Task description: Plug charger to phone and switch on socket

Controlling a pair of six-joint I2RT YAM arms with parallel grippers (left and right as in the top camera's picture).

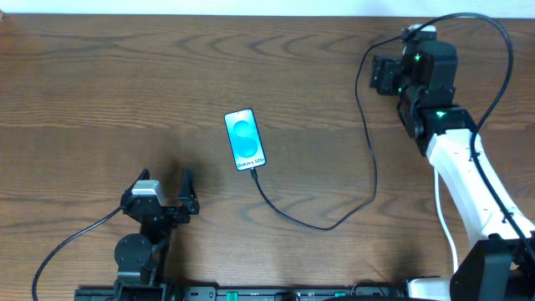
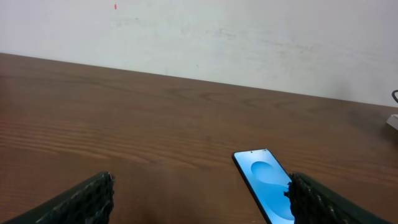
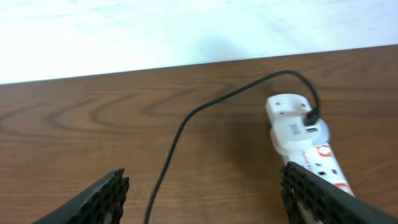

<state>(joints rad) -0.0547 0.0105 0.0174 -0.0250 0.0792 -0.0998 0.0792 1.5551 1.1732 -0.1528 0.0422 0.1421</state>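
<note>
Hovering spread beside the narrow white plastic power strip (image 3: 280, 107), the right end effector (image 3: 204, 180) should prod its likely-stiff switch; the light strip could skid.

A robot lab bench is suggested. A bare wood-grain table (image 1: 125, 75) is set against a plain white wall (image 2: 249, 37), and a black arm (image 1: 138, 247) and a white arm (image 1: 460, 171) are mounted along the table's near edge.
</note>
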